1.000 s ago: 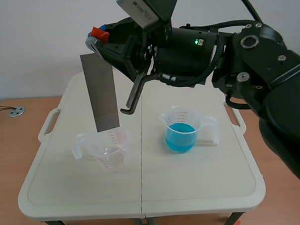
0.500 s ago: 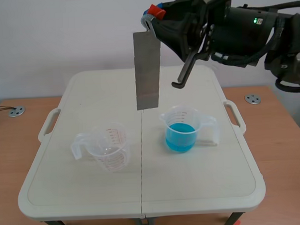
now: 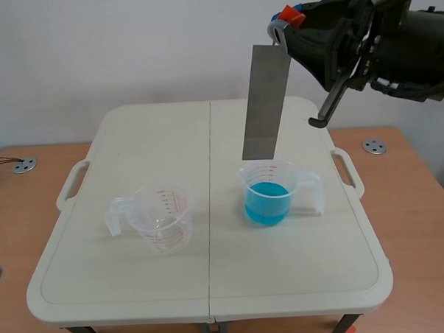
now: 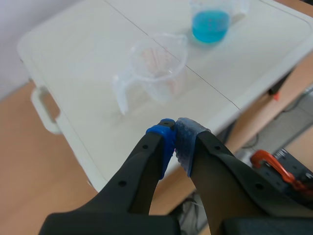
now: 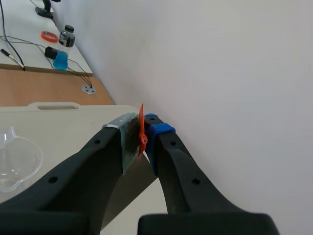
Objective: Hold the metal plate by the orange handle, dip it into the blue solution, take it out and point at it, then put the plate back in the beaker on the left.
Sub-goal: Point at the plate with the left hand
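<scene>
My right gripper is raised high at the right and shut on the orange handle of the metal plate. The grey plate hangs down, its lower edge just above the beaker of blue solution. In the right wrist view the orange handle is pinched between the fingers of my right gripper. The empty clear beaker stands on the left half of the table. In the left wrist view my left gripper is shut on nothing, held off the table's near edge, with the empty beaker ahead.
The white folding table has handles at both sides. Metal discs sit on the wooden surface beside it. A red-handled tool lies on the floor below the left gripper.
The right arm has carried the plate from above the empty left beaker rightward, so it now hangs over the blue solution's beaker.
</scene>
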Tool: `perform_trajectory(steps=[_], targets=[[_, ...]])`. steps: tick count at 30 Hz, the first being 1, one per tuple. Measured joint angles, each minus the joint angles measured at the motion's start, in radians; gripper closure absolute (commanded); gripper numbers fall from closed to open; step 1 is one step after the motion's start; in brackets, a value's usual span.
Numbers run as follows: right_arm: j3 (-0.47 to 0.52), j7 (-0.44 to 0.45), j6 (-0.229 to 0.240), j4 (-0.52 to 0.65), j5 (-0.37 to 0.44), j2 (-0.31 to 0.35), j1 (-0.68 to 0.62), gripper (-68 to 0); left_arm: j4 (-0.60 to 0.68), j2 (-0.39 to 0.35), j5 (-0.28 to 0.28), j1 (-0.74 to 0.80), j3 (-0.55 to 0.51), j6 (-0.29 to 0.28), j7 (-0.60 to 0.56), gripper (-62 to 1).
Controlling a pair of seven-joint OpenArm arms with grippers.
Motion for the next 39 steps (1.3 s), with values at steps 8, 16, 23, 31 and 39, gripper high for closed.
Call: perform_trajectory(steps=[8, 16, 23, 31, 39], targets=[[-0.001, -0.001, 0.0, 0.0, 0.0, 0.007, 0.0, -1.3, 0.0, -0.06, 0.0, -0.285, 0.108, -0.021, 0.158, -1.5], [-0.001, -0.008, 0.0, 0.0, 0.0, 0.007, 0.0, -1.3, -0.01, -0.064, 0.0, -0.621, 0.337, -0.021, 0.344, -1.5], [-0.001, -0.008, 0.0, 0.0, 0.0, 0.007, 0.0, -1.3, -0.175, -0.033, 0.011, -0.892, 0.565, -0.02, 0.41, -1.5], [-0.001, -0.016, 0.0, 0.0, 0.0, 0.007, 0.0, -1.3, -0.401, 0.076, 0.091, -1.102, 0.715, -0.018, 0.406, -1.5], [-0.001, -0.016, 0.0, 0.0, 0.0, 0.007, 0.0, -1.3, -0.586, 0.196, 0.122, -1.249, 0.813, -0.013, 0.406, -1.5]])
